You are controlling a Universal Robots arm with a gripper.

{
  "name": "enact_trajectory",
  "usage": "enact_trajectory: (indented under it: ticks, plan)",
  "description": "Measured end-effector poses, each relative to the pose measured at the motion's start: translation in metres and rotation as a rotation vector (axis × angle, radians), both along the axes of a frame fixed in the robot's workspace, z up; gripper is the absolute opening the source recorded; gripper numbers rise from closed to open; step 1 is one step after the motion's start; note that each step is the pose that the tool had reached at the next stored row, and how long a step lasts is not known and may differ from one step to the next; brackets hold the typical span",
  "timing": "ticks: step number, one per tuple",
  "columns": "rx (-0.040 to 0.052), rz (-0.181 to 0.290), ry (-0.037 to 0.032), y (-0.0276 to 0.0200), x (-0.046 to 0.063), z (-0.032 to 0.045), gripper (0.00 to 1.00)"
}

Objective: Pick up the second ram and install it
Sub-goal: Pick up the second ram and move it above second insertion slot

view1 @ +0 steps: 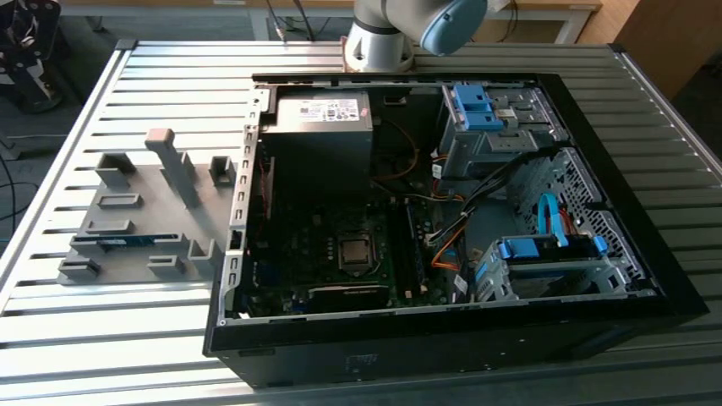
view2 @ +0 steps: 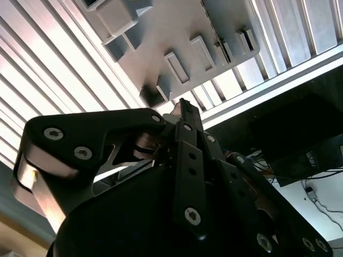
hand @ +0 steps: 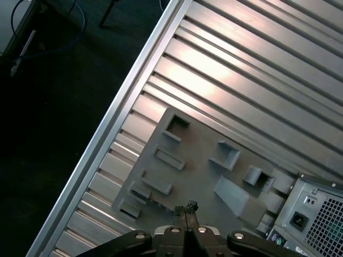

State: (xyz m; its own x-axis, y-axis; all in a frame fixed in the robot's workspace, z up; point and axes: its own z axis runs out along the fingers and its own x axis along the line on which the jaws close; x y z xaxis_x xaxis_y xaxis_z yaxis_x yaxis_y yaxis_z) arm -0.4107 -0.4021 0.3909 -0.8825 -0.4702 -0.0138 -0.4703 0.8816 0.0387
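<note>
Since the ram (view1: 122, 241) sits low in a slot of the holder (view1: 147, 190), beside the case (view1: 451, 334) on the desk (view1: 113, 338), little of it stands free to grip. The hand (hand: 186, 209) hangs over the holder with its fingers (view2: 188, 160) pressed together, empty. Brought down like that, it would likely jab the thin board or shove the holder instead of straddling it.

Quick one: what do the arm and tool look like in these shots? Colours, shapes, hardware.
The arm in the exterior view has a silver-grey cylindrical joint housing with a light blue end cap. The tool is made of matte black flat linkage plates with silver screw heads, brushed-metal link bars on one side, and narrow black fingers.
</note>
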Motion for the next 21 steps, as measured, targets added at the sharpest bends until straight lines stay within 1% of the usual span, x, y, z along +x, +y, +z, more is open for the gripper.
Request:
enact_trajectory:
  ticks: [6,12,21]
  plan:
    - [0.0001,0.029,-0.0038,-0.0001,0.0,-0.0002,0.11]
    - [0.0001,0.077,-0.0038,-0.0006,0.0,-0.0003,0.11]
    - [0.0002,0.135,-0.0039,-0.001,0.0,-0.0005,0.11]
